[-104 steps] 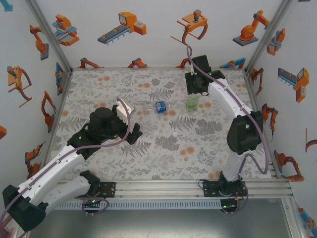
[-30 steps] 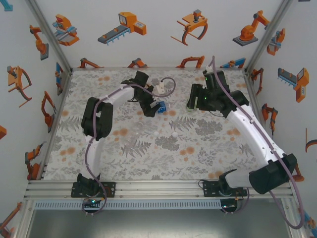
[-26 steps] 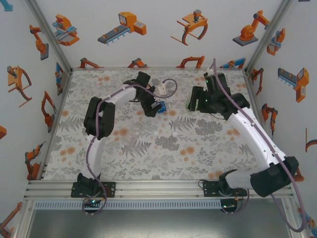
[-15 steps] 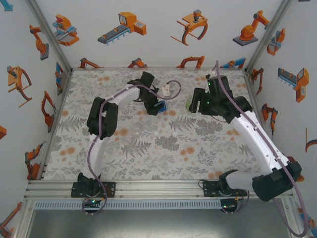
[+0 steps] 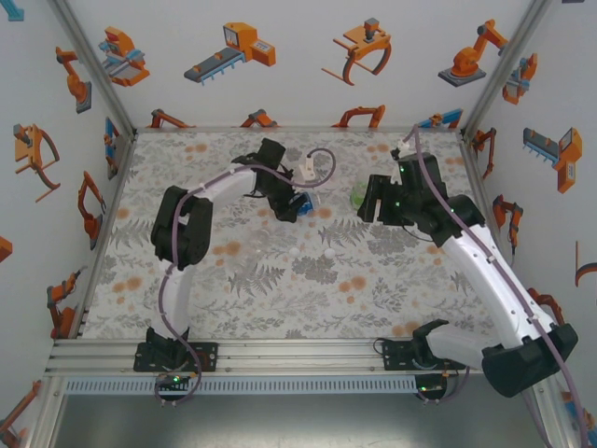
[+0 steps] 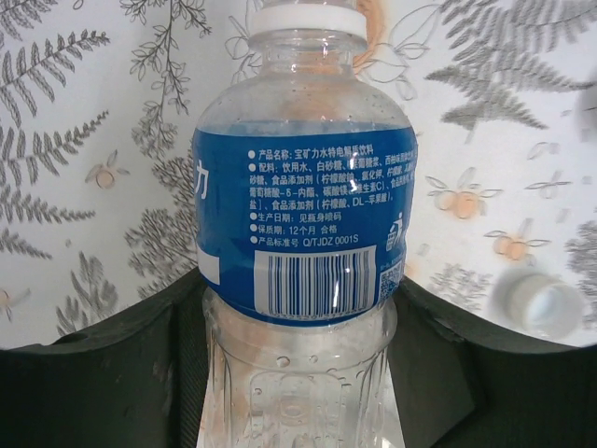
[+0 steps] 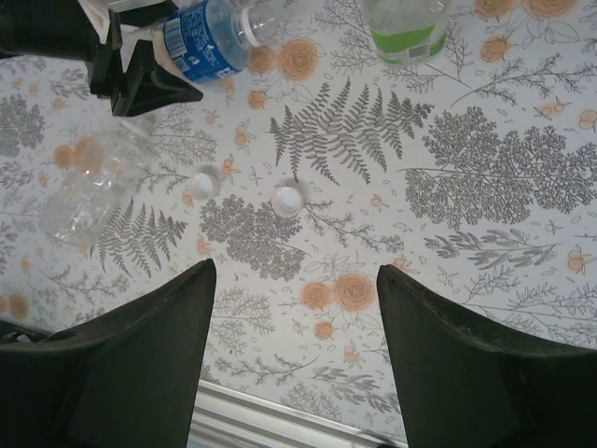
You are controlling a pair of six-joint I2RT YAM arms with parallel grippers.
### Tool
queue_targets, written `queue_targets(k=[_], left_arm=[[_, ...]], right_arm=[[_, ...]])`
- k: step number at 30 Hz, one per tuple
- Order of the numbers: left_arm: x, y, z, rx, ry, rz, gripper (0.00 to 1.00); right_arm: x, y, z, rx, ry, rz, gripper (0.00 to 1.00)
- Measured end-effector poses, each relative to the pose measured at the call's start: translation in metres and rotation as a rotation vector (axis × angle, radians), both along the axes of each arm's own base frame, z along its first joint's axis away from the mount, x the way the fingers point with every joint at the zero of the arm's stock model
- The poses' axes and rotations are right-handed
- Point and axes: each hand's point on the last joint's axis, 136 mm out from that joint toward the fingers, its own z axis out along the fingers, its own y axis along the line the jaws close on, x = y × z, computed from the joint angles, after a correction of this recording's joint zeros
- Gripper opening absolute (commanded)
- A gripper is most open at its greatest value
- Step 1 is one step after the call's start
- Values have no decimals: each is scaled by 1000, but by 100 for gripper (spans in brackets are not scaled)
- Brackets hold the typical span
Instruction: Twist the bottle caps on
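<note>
Being pinched below its label by the left hand (image 6: 298,327), the blue-label bottle (image 6: 303,215) is judged light and crushable; the right hand (image 7: 297,275) is spread wide, empty.

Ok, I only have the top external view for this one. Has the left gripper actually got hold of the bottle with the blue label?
Observer: Yes. In the left wrist view the left gripper is closed on the blue-label bottle, pressing on both of its sides.
Operator: Is there a cap on that bottle?
Observer: A white cap sits on its neck. I cannot tell how tightly it is screwed on.
Operator: And the right gripper, is it holding anything?
Observer: No. In the right wrist view the right gripper is open, with nothing between its jaws.
</note>
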Motion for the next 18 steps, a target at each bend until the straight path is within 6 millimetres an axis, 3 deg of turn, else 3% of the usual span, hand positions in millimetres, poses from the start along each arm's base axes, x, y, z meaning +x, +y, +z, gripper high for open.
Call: queue_targets(k=[9,18], left_arm=[[-34,1,94,-314,-44,117,27],[-69,1,192,-680,-58,121,25]], right_arm=[[-5,19,32,120,-130,102,64],[-3,59,74,336,-340,288,64]])
